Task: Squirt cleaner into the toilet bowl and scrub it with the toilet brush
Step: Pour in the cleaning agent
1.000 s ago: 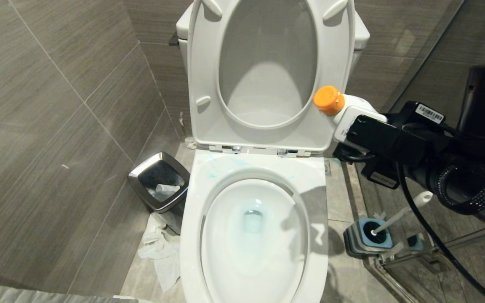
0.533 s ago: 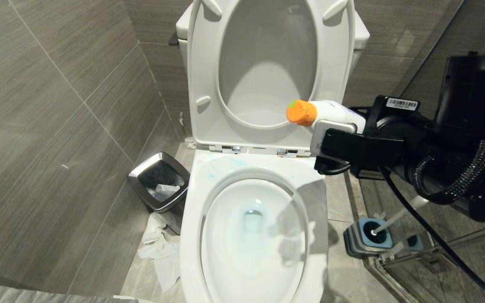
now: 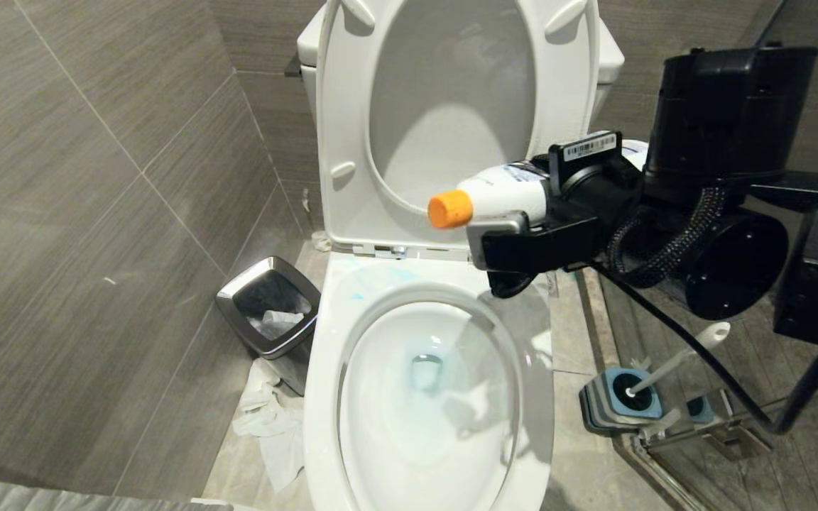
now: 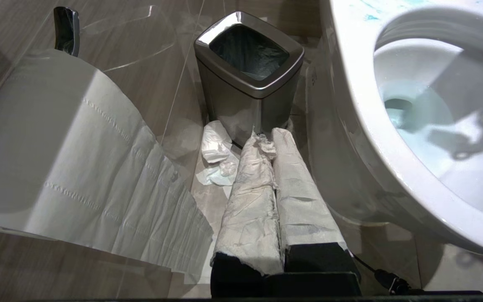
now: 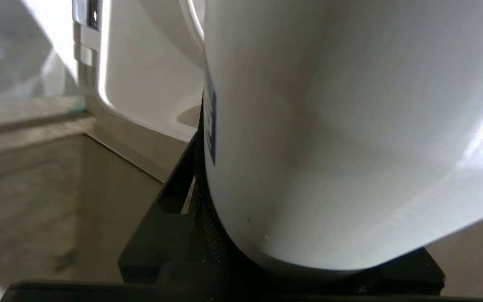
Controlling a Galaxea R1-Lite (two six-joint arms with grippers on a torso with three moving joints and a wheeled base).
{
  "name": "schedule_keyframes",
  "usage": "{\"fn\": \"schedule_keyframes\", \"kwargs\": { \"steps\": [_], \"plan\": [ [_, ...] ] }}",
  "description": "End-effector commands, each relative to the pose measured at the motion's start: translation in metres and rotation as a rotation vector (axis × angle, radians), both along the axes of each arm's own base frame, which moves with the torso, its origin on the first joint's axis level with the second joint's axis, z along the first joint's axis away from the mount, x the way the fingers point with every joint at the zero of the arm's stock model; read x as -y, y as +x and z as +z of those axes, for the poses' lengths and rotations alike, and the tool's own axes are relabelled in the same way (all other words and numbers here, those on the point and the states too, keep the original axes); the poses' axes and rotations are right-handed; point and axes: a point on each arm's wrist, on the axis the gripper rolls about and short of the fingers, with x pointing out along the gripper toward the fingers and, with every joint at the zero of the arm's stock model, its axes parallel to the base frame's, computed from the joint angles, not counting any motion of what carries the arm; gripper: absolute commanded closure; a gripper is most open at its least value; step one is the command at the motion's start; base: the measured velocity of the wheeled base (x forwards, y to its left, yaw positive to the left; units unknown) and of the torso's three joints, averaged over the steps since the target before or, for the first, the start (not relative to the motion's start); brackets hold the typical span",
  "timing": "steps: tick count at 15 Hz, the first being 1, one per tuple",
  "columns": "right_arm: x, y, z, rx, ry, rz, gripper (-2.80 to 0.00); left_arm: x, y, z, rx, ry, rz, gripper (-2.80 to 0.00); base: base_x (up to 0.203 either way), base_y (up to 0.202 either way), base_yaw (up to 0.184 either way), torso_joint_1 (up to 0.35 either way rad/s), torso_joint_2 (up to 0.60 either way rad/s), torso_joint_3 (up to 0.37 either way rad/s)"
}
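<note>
Currently your right claw (image 3: 505,231) grips the bottle (image 3: 501,193), lying level above the bowl (image 3: 324,341); left claw (image 4: 273,147) shut.

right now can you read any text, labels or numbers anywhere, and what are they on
Nothing can be read.
Barcode sticker on the right gripper's wrist: bars and digits too small.
Label on the white bottle it holds: blue print, blurred in the head view, cut off in the right wrist view.
No text on the toilet or bin.
</note>
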Motion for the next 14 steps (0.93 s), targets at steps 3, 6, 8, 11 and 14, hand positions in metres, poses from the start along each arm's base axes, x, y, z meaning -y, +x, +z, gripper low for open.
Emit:
{"fn": "schedule_keyframes", "kwargs": {
  "steps": [3, 6, 8, 11, 14],
  "plan": [
    [-0.005, 0.004, 0.0, 0.03, -0.183, -0.017, 0.0, 0.0, 0.001, -0.002, -0.007, 0.0, 0.001, 0.0, 0.0, 0.0, 0.0, 0.0, 0.0, 0.0],
    [-0.005, 0.002, 0.003, 0.049, -0.286, -0.035, 0.0, 0.0, 0.001, -0.002, -0.007, 0.0, 0.001, 0.0, 0.0, 0.0, 0.0, 0.0, 0.0, 0.0],
    [-0.006, 0.0, 0.006, 0.067, -0.36, -0.027, 0.0, 0.0, 0.001, -0.002, -0.007, 0.0, 0.001, 0.0, 0.0, 0.0, 0.0, 0.0, 0.0, 0.0],
    [-0.011, -0.005, 0.006, 0.081, -0.441, -0.001, 0.0, 0.0, 0.001, -0.002, -0.007, 0.0, 0.001, 0.0, 0.0, 0.0, 0.0, 0.0, 0.0, 0.0],
    [-0.019, -0.014, 0.009, 0.112, -0.546, 0.031, 0.0, 0.0, 0.001, -0.002, -0.007, 0.0, 0.001, 0.0, 0.0, 0.0, 0.0, 0.0, 0.0, 0.0]
  ]
}}
